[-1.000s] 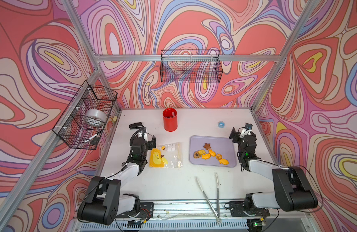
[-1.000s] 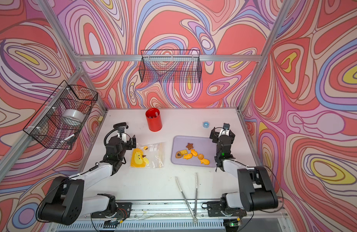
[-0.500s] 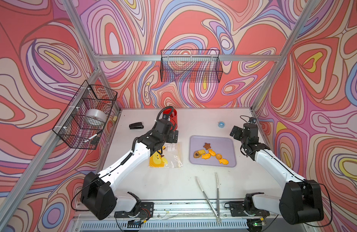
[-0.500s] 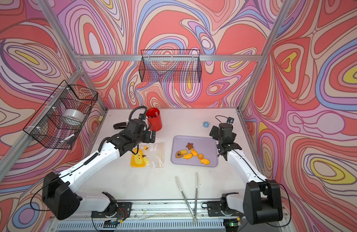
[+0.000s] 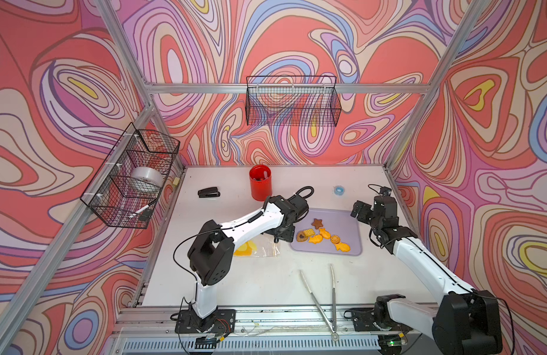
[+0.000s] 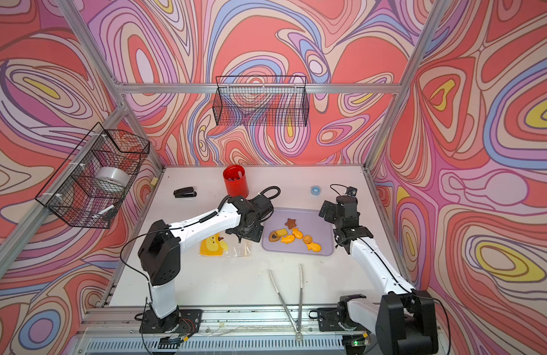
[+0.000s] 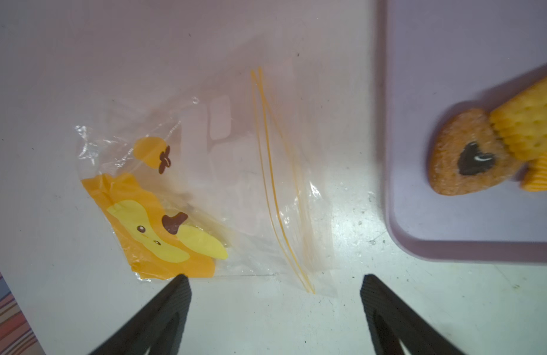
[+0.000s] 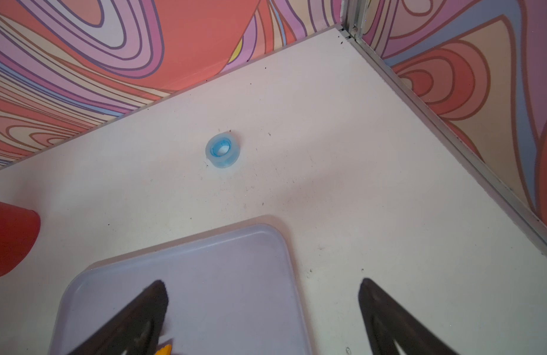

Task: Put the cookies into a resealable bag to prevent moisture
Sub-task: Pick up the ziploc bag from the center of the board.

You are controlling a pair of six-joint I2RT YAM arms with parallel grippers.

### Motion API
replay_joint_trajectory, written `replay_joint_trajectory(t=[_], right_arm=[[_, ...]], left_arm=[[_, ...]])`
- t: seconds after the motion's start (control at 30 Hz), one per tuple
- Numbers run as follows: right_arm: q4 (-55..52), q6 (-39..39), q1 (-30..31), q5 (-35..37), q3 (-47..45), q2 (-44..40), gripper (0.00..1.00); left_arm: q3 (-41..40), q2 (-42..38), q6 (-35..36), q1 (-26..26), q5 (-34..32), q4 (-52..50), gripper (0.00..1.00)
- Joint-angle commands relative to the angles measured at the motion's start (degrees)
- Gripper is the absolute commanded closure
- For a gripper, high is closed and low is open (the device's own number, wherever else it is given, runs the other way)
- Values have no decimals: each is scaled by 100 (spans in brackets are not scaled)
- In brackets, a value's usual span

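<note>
Several cookies [image 5: 322, 237] [image 6: 294, 236] lie on a flat lilac tray [image 5: 342, 221] [image 6: 315, 221]: orange fish shapes, a brown star, a yellow cracker, a swirl and a heart-centred round [image 7: 468, 159]. The resealable bag [image 5: 258, 249] [image 6: 224, 246] [image 7: 204, 184] lies flat on the table just left of the tray, clear plastic with a yellow-orange cartoon figure. My left gripper [image 5: 279, 237] [image 6: 247, 235] [image 7: 273, 281] hovers open over the bag's zip end beside the tray, holding nothing. My right gripper [image 5: 358, 212] [image 6: 326, 212] [image 8: 263, 284] stands open above the tray's [image 8: 220, 276] far right corner, empty.
A red cup [image 5: 260, 183] and a black stapler [image 5: 208, 192] stand at the back left. A blue tape roll [image 5: 338, 190] [image 8: 223, 150] lies behind the tray. Metal tongs [image 5: 321, 295] rest near the front edge. Wire baskets [image 5: 292, 101] [image 5: 133, 178] hang on the walls.
My left arm has swung from the table's left side across the bag toward the tray. My right arm has stayed near the tray's far right corner.
</note>
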Motion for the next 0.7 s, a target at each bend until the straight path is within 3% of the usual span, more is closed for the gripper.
replay_joint_trajectory(t=[0.0, 0.1, 0.27, 0.37, 0.57, 0.67], right_arm=[[-4, 41, 21, -76, -94, -59, 2], [42, 28, 22, -100, -89, -48, 2], [8, 8, 21, -151, -39, 3, 2], [-5, -1, 29, -165, -53, -14, 1], [0, -57, 34, -316, -76, 4, 2], [5, -113, 53, -516, -40, -14, 2]], left_arm=[[203, 379, -357, -14, -40, -661, 15], [538, 804, -309, 7, -425, -864, 19], [949, 1246, -245, 9, -622, -1096, 34], [857, 1271, -245, 25, -698, -1042, 49], [460, 1283, -242, 215, -671, -798, 65], [316, 1135, -208, 294, -543, -574, 79]])
